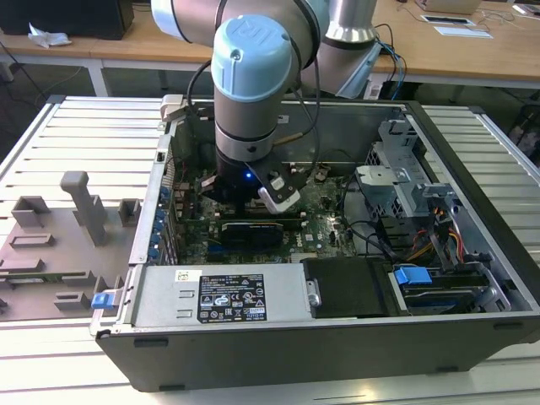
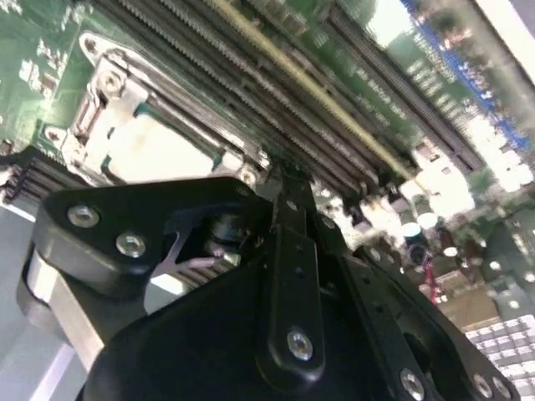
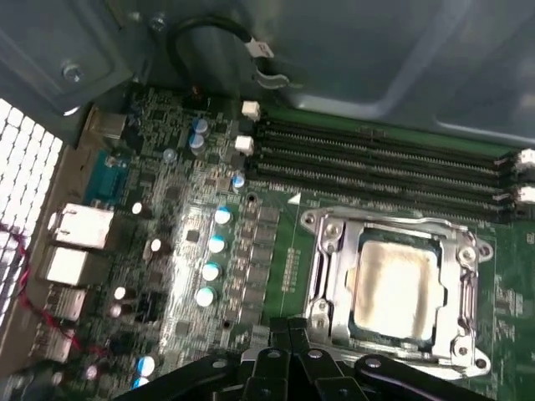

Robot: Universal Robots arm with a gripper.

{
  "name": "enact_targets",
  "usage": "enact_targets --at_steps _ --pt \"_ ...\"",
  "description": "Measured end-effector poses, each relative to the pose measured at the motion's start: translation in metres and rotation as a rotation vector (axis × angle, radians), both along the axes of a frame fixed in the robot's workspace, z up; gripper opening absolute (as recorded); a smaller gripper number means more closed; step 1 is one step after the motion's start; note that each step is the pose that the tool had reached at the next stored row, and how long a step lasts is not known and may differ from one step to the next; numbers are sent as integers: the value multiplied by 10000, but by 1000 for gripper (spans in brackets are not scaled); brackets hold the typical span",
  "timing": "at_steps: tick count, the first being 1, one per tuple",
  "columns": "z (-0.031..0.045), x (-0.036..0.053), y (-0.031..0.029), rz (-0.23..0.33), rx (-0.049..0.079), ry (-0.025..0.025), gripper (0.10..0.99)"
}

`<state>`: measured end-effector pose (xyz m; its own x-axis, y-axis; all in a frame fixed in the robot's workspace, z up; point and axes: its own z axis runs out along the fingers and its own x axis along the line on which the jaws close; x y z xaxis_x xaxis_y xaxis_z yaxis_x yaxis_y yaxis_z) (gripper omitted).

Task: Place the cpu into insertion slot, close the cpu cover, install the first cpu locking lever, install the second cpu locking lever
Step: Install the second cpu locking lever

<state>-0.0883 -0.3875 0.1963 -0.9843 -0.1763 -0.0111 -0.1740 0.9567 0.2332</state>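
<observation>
In the exterior view the arm [image 1: 253, 76] reaches down into an open computer case [image 1: 337, 337] lying on a slatted counter [image 1: 76, 135], and its wrist hides the part of the motherboard [image 1: 325, 215] directly beneath it, so the socket cannot be made out from there. The gripper [image 1: 253, 202] sits low over the board, largely masked by the wrist and a white-and-black camera mount. In the first wrist view the cpu [image 3: 393, 284] lies flat inside the insertion slot [image 3: 347, 330], its pale metal top washed out by glare. The cpu cover [image 3: 334, 251] is down around it, the chip showing through the central window; the frame's near edge is cut off behind the black linkage of the gripper [image 3: 292, 368]. Whether the locking levers are latched is hard to tell. Long black memory slots [image 3: 376, 154] run just beside the socket. In the second wrist view the gripper [image 2: 284, 192] body blocks most of the scene, with the cpu [image 2: 159, 154] partly visible behind it. The gripper is pressed together.
</observation>
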Motion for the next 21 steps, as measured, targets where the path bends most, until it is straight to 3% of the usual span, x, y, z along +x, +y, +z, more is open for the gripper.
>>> enact_targets --at_steps 4,9,11,13,15,18,21 --pt "-10 0 35 35 21 -1 106" --pt "-5 -1 -30 49 29 -13 106" --pt "31 0 -31 53 29 -15 106" --pt "120 0 -31 53 28 -12 106" --pt "161 75 -23 53 28 8 106" --pt "161 281 11 51 26 100 106" --pt "161 388 48 52 -27 123 106"
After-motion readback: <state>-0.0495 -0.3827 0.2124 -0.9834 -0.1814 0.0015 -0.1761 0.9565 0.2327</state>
